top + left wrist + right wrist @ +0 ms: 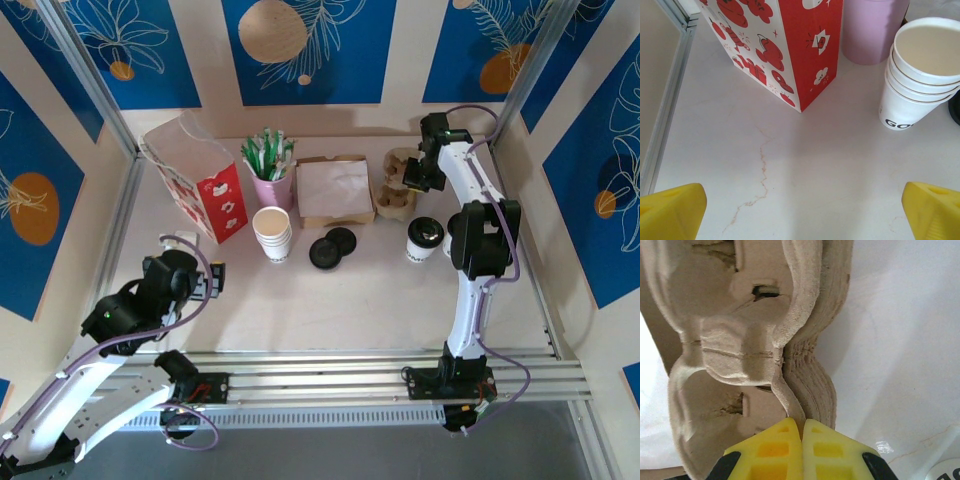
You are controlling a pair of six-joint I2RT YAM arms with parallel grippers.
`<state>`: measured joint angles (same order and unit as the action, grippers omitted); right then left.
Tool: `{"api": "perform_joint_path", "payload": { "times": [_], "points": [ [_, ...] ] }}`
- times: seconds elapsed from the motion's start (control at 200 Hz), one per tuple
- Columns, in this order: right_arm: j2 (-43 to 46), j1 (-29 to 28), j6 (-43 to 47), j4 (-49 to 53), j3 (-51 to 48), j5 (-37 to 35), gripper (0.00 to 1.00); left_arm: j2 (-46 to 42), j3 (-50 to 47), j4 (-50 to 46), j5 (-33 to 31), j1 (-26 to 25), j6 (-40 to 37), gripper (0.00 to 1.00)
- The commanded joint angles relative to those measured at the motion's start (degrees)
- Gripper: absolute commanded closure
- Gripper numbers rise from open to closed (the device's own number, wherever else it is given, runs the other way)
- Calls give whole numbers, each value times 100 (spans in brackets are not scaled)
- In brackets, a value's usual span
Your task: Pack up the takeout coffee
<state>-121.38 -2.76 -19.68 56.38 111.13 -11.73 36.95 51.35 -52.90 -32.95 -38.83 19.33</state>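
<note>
Pinches thin fibrous rim of moulded cardboard carrier (740, 350) in closed right gripper (802, 437); spreads left gripper (802, 212) wide above smooth, faintly veined tabletop (815, 165).

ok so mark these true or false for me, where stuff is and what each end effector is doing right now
1. The left end effector is open above the table. True.
2. The lidded coffee cup is inside the paper bag. False: it stands on the table beside the right arm, far from the bag.
3. The right end effector is shut on an edge of the cup carrier. True.
4. The stack of lidless cups lies on its side. False: it stands upright, mouths up, near the bag.
</note>
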Motion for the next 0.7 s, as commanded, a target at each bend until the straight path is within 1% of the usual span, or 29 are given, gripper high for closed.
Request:
{"api": "perform_joint_path", "payload": {
  "times": [0.0, 0.17, 0.33, 0.56, 0.645, 0.695],
  "points": [
    [202, 83, -111, 84, 98, 222, 98, 24, -46, 70, 84, 38, -81, 0],
    [126, 92, -141, 95, 92, 293, 95, 58, -46, 70, 113, 36, -88, 0],
    [7, 100, -124, 122, 143, 396, 89, 78, -46, 70, 134, 38, -96, 0],
    [-296, 120, -124, 250, 303, 369, 85, 111, -48, 81, 163, 41, -105, 0],
    [-315, 127, -116, 229, 308, 321, 85, 124, -55, 87, 178, 41, -110, 0],
    [-341, 136, -144, 275, 342, 163, 86, 137, -55, 87, 192, 36, -111, 0]
  ]
}}
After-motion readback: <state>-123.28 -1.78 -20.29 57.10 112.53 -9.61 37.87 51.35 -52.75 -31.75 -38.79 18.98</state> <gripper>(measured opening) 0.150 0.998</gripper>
